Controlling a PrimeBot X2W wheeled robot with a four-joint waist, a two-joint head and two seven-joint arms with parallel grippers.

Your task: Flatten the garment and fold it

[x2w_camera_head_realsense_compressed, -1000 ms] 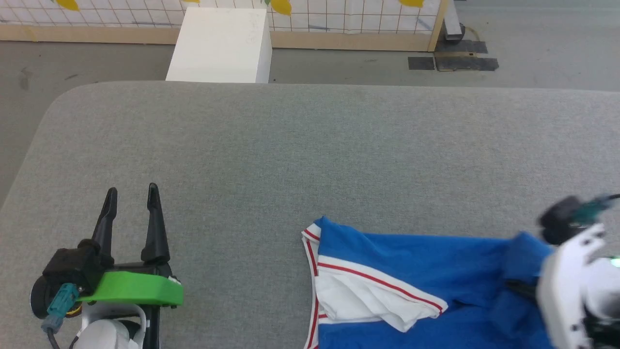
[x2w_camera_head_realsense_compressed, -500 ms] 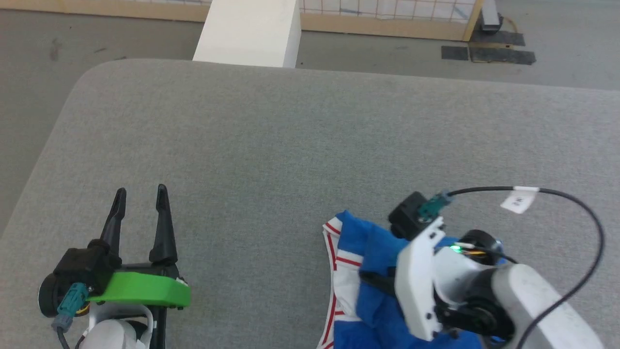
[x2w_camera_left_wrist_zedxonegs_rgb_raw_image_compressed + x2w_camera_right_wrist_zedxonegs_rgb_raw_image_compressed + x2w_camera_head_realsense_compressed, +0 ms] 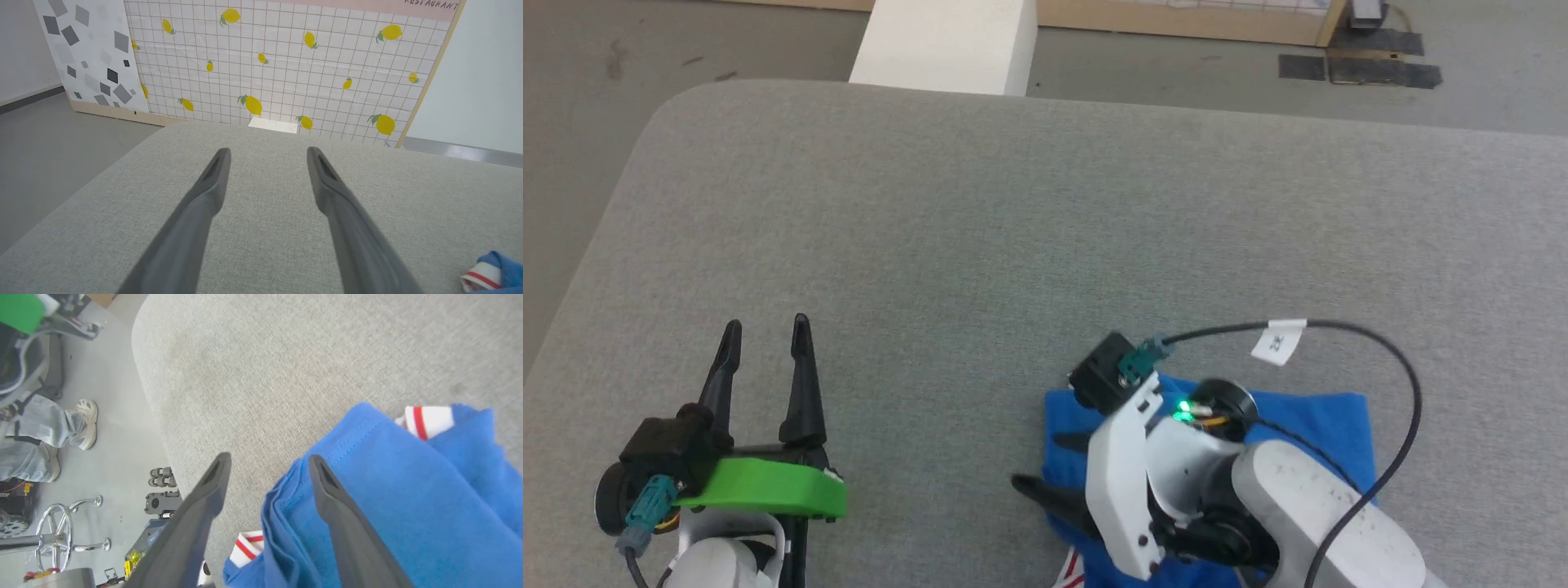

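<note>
Looking down from the head camera, I see the garment point(image 3: 1307, 416) folded over into a fairly flat blue rectangle at the near middle-right of the gray padded table point(image 3: 1013, 229). My right arm's white wrist lies across it and hides most of it, with a black cable and its white tag point(image 3: 1278, 343) looping above. The right gripper point(image 3: 1037, 463) points left at the garment's left edge. In the right wrist view its fingers are spread apart point(image 3: 268, 459) and pinch nothing: one finger hangs over bare gray table, the other over the blue fabric point(image 3: 408, 506), whose folded hem and red-striped white cuffs peek out at two spots.

The left gripper point(image 3: 768, 325) sits well apart at the lower left, also spread wide over the bare table point(image 3: 265, 151).

Beyond the table's far edge stand a white box point(image 3: 947, 41) and a lemon-print tiled panel point(image 3: 286, 61). On the floor beside the table I see a person's foot in a pale shoe point(image 3: 86, 424) and a chrome stool base point(image 3: 61, 531).
</note>
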